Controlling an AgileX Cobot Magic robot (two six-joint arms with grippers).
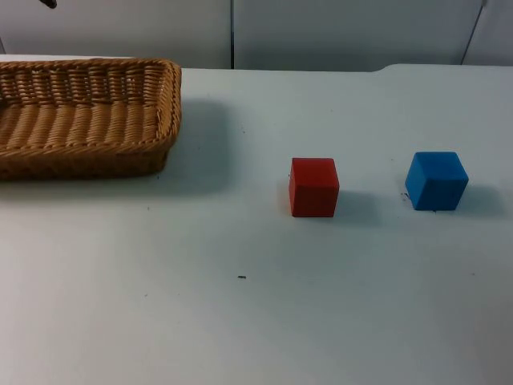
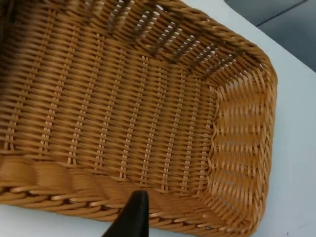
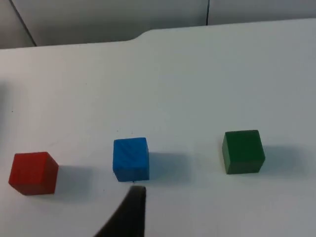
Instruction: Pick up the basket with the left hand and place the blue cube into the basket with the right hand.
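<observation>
A woven wicker basket (image 1: 88,112) rests on the white table at the far left, with nothing in it. My left gripper (image 2: 132,217) hovers over the basket's near rim (image 2: 74,195), looking into its hollow. The blue cube (image 1: 436,180) sits on the table at the right, and it shows again as the blue cube (image 3: 131,159) just ahead of my right gripper (image 3: 129,210), which hangs above the table short of it. Neither gripper touches anything that I can see.
A red cube (image 1: 313,187) stands mid-table, left of the blue one. A green cube (image 3: 243,151) sits beyond the blue cube's other side. The grey partition wall (image 1: 321,32) closes the table's far edge.
</observation>
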